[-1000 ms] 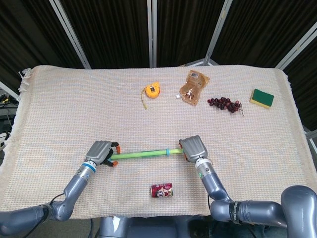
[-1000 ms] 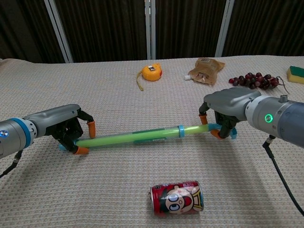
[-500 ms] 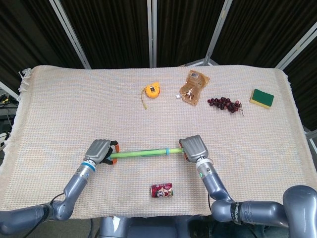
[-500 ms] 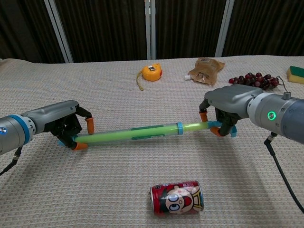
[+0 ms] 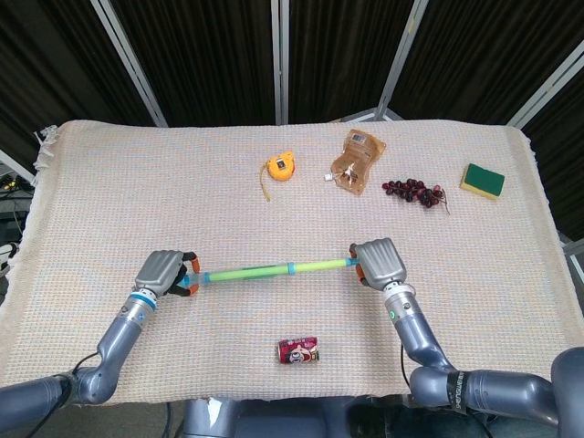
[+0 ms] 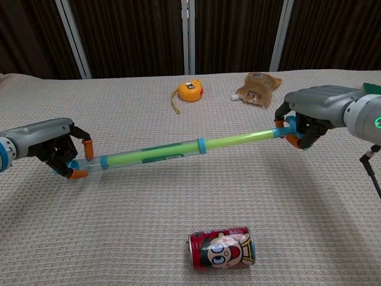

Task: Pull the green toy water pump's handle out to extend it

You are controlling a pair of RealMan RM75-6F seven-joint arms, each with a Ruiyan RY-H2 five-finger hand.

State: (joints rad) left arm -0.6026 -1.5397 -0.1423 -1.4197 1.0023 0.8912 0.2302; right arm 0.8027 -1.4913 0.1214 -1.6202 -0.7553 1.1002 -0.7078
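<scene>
The robot's left hand (image 6: 56, 152) grips the barrel end of the green toy water pump (image 6: 149, 157) while its right hand (image 6: 309, 113) grips the handle (image 6: 284, 128), the thin rod drawn out between them, above the near middle of the cloth-covered table (image 5: 119, 192). A drinks can (image 6: 222, 248) lies nearer; a tape measure (image 5: 278, 168) sits farther back

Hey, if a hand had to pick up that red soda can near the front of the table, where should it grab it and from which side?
Grip the red can around its curved middle, coming down from above. It lies on its side with its ends facing left and right, so fingers can close across the barrel from front and back. It lies apart from everything else, so nothing blocks that approach.
</scene>
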